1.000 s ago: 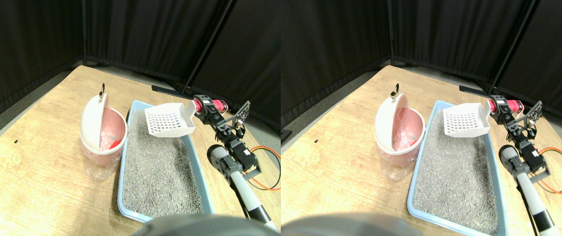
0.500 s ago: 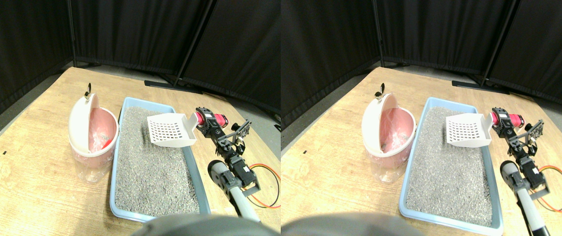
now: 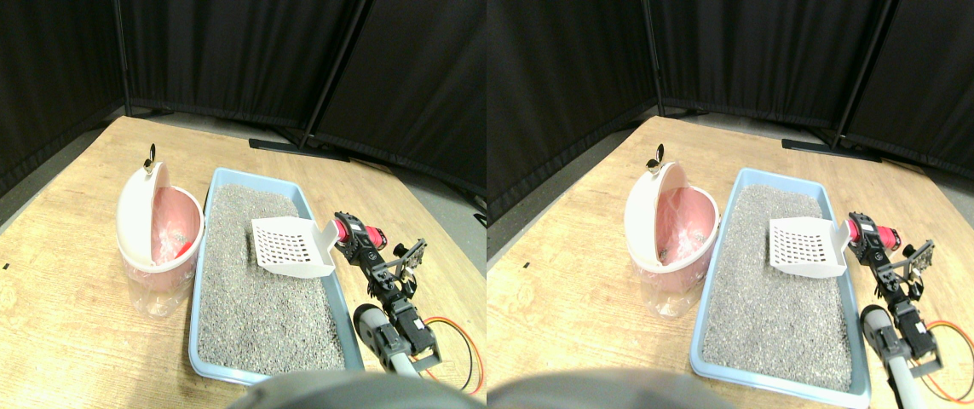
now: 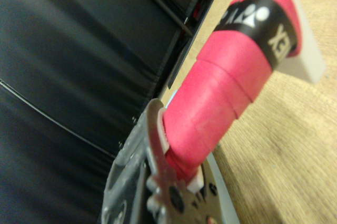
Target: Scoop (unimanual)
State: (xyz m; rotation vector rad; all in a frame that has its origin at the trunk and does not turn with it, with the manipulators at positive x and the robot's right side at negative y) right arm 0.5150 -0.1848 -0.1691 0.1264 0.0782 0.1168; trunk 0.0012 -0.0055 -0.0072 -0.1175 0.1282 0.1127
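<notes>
A white slotted scoop [image 3: 291, 247] hangs tilted just above the grey litter [image 3: 252, 294], over the right side of the blue tray [image 3: 198, 281]. Nothing shows in the scoop's pan. Its pink wrapped handle [image 3: 370, 236] points right, past the tray's rim. My right gripper [image 3: 352, 240] is shut on that handle, close behind the pan. In the wrist view the pink handle [image 4: 221, 92] runs out through the dark jaw frame [image 4: 158, 182], which grips it. The arm reaches in from the lower right.
A pink bin [image 3: 161, 243] with a raised white swing lid [image 3: 135, 209] stands against the tray's left side, with something red inside. An orange cable [image 3: 463, 341] loops on the wooden floor at right. Black curtains [image 3: 222, 60] close off the back.
The view shifted after the oldest frame. Since half a second ago the scoop and gripper have come down and slightly toward me, closer to the litter.
</notes>
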